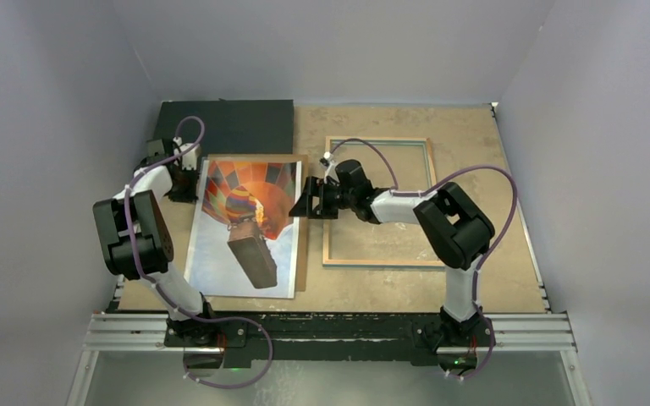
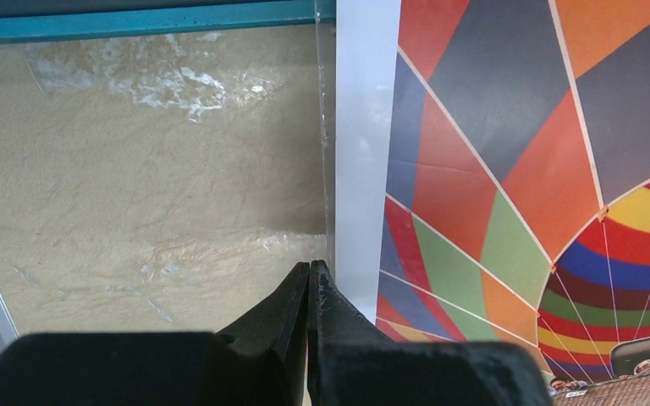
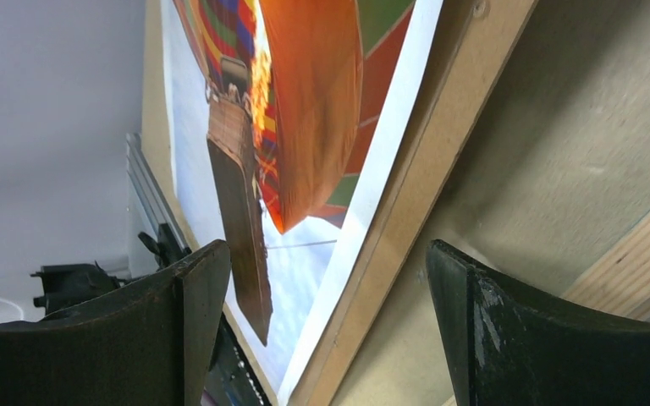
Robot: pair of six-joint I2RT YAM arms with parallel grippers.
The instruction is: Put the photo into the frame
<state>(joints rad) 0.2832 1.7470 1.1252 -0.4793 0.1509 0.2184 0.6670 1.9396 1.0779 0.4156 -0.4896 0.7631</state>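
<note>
Right gripper (image 3: 326,262) gapes open over the right edge of the photo (image 1: 241,228), left gripper (image 2: 309,275) sits closed at its left edge, and the photo lies on a board (image 1: 302,254) just beside the empty frame (image 1: 381,260), so all of the insertion seems left to do.

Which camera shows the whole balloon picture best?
The top external view: the whole photo shows there, balloon and basket together. The left wrist view shows only a striped part and the white border. The right wrist view shows it slantwise, cut off.
</note>
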